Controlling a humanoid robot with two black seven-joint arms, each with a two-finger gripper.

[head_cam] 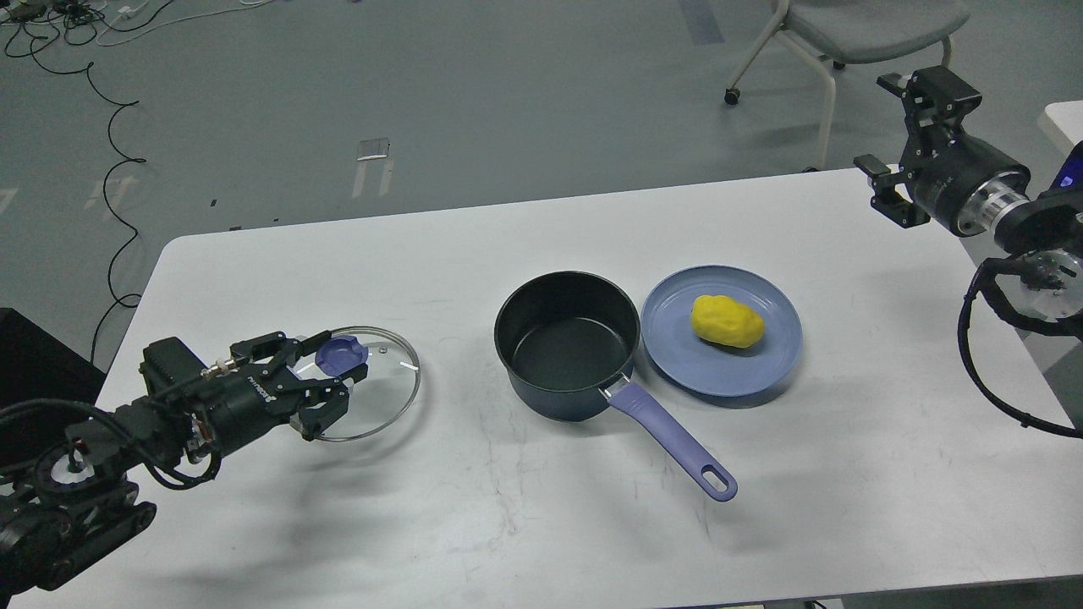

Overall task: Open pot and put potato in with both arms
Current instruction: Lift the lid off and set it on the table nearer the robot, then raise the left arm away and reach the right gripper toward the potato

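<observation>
Head view, pot uncovered. The pot (pixel 568 345) is sitting open at the centre of the white table (pixel 541 524), its black inside showing nothing in it and its lavender handle (pixel 673 448) pointing toward the lower right of the frame. Its glass lid (pixel 372 385) is held tilted above the table at centre left, well apart from the pot. Your left gripper (pixel 326 376) is holding the lid's blue knob (pixel 341 353) with its fingers closed around it. The potato (pixel 727 320) is lying on a shallow blue plate (pixel 685 364) just right of the pot, the plate's rim nearly touching the pot's wall. Your right gripper (pixel 888 139) is hanging open and empty at the upper right of the frame, well away from the potato.

The potato is looking light and lumpy, probably smooth-skinned, so it may be rolling under an off-centre pinch. You are likely best served closing across its short axis, at the middle. The pot is likely sliding if nudged.
</observation>
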